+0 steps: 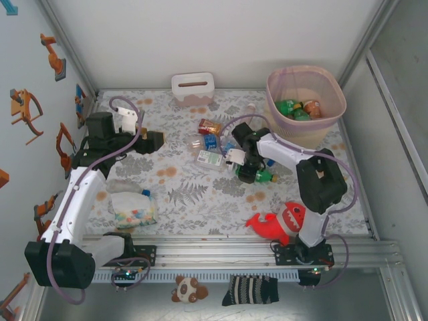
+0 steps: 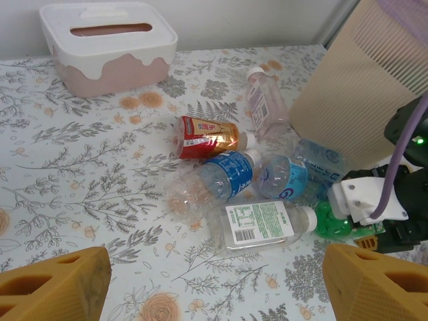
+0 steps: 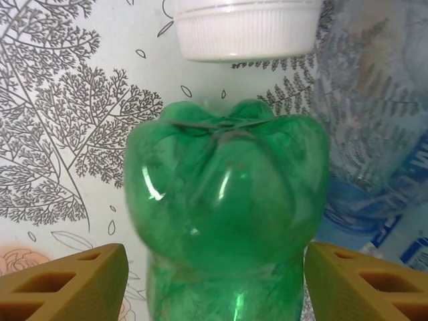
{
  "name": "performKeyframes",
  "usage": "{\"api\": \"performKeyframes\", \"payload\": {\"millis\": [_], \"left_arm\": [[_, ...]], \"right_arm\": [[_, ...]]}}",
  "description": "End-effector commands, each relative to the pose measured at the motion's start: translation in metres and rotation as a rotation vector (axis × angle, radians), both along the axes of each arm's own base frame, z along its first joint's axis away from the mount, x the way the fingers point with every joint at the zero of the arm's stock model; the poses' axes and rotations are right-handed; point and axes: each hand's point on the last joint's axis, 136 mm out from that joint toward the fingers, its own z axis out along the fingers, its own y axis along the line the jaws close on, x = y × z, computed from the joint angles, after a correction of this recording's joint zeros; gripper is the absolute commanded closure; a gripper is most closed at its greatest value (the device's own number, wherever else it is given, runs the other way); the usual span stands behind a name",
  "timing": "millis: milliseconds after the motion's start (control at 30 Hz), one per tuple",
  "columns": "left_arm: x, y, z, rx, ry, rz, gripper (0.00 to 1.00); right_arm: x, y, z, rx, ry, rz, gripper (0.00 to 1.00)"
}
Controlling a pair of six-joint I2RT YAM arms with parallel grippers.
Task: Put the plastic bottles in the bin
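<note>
The left hand (image 2: 214, 286) hangs open and empty over the tabletop (image 2: 80, 167), just short of a cluster of plastic bottles (image 2: 224, 177) lying on their sides. The right hand (image 3: 214, 281) straddles a green bottle (image 3: 227, 200) lying at that cluster's edge, though I cannot tell whether its fingers press it. Farther back on the right stands the bin (image 1: 334, 93), with other bottles (image 1: 297, 109) inside it.
</note>
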Motion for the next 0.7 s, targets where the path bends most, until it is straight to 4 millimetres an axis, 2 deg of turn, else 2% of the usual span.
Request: {"api": "performKeyframes", "payload": {"millis": [0,267,467,667], "left_arm": [[-0.003,0.001,0.000,0.003,-0.006,-0.001,0.18],[-0.004,0.002,0.002,0.004,-0.011,-0.001,0.18],[-0.005,0.002,0.001,0.004,-0.010,-0.001,0.18],[-0.006,0.001,0.002,0.004,-0.014,-0.002,0.18]], "right_arm": [[0.001,0.006,-0.004,0.001,0.008,-0.014,0.31],[-0.001,0.007,-0.022,-0.007,0.044,-0.022,0.33],[-0.004,0.012,-0.015,0.035,0.051,-0.032,0.41],[-0.007,0.018,0.002,0.069,0.048,-0.036,0.47]]}}
